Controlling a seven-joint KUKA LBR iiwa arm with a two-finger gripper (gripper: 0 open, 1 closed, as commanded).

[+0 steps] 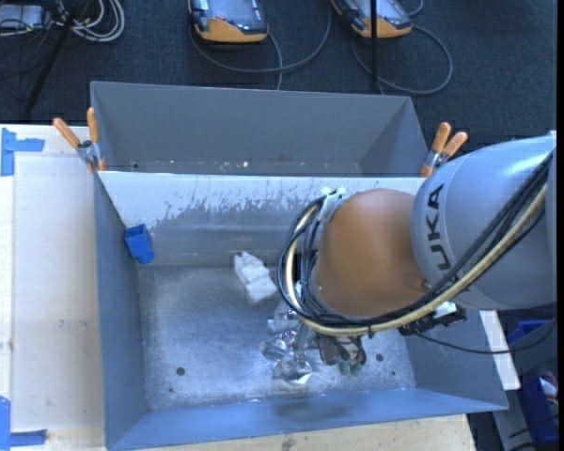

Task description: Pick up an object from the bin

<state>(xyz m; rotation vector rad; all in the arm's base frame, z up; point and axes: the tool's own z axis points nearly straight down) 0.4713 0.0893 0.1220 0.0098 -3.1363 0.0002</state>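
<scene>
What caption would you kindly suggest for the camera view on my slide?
KUKA arm low in the grey bin, by a crumpled silvery object; a white wad and blue block lie further left.

I see a small blue block (139, 243) at the left of the frame, a bit above the middle. It sits tipped. Near the middle lies a white crumpled lump (254, 276), well apart from the block. Along the top is a dark floor (263, 69). Two orange and grey gadgets lie on it, the left gadget (227, 14) and the right gadget (373, 11). Thin black wires (305, 53) loop below them. A bunch of pale wires (96, 9) lies in the upper left.
</scene>
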